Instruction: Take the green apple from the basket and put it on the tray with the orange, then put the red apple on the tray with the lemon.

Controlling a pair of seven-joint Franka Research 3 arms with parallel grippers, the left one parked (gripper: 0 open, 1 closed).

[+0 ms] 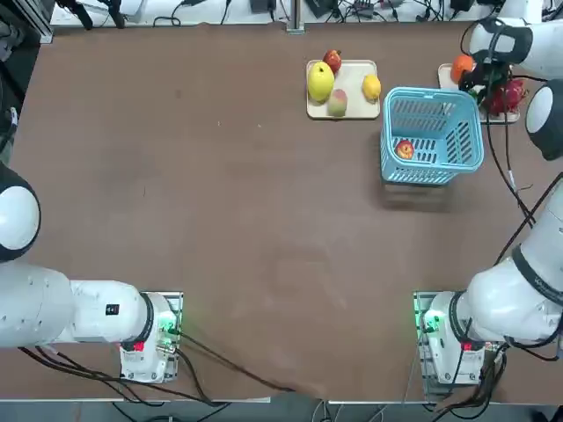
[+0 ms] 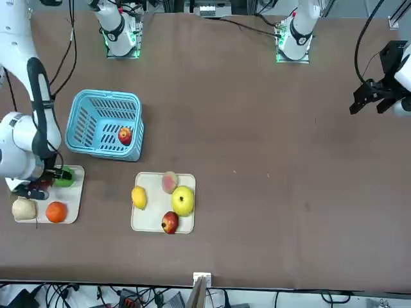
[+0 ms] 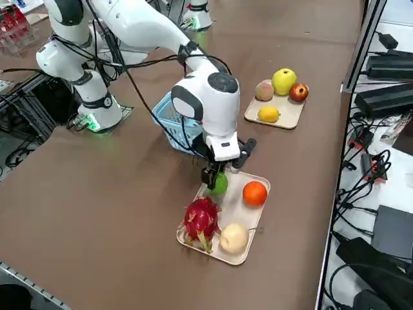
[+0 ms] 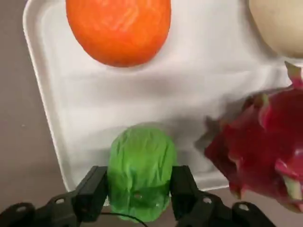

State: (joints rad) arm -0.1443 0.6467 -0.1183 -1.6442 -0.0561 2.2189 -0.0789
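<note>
the right gripper [image 4: 137, 198] hangs over the near edge of the tray with the orange [image 4: 42, 94], jaws flanking the green apple [image 4: 141, 170] resting there; whether they pinch or have let go, i cannot tell. the orange [image 4: 118, 28], a spiky magenta fruit [image 4: 265, 142] and a beige fruit [image 4: 279, 23] crowd the tray. the red apple [image 1: 404, 149] lies in the basket [image 1: 431, 136].

Green apple [image 4: 141, 168], light blue basket [image 1: 431, 134]
</note>
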